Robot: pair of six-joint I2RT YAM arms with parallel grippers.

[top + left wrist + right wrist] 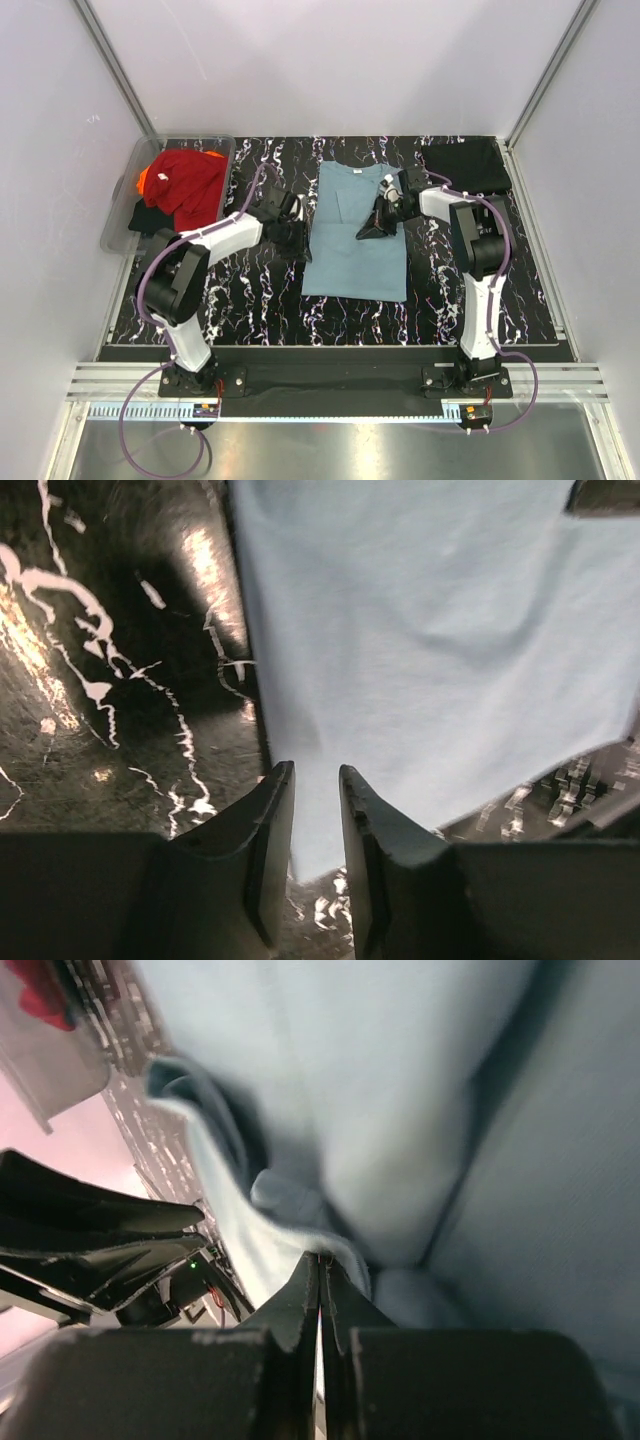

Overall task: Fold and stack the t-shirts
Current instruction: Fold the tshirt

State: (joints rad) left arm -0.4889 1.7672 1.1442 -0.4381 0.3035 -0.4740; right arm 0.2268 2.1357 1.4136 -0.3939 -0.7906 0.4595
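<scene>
Blue t-shirt (pixel 352 250): I see it lying in the middle of the table (pixel 250 300), collar toward the far side. Its lower half is flat. Its upper right part is drawn inward over the chest.

Right pincer (pixel 378 224): it sits on the right upper part of the blue t-shirt. In the right wrist view the fingers (pixel 296 1295) are pressed together. A bunched fold of blue cloth gathers right at their tips, so I read it as pinching the shirt.

Left pincer (pixel 291 226): it is just beside the shirt's left edge, low over the table. In the left wrist view the fingers (pixel 272 825) stand a narrow gap apart. The shirt's edge shows through that gap, and I cannot tell whether they touch the cloth.

Black t-shirt (pixel 467 165): folded flat at the far right corner of the table, well apart from both pincers.

Tub (pixel 125 205): clear plastic, at the far left of the table.

Red t-shirt (pixel 188 178): crumpled on top inside the tub.

Orange cloth (pixel 144 180): a small patch beside the red one, at the tub's left wall.

Dark cloth (pixel 150 216): in the near part of the tub, under the red shirt.
</scene>
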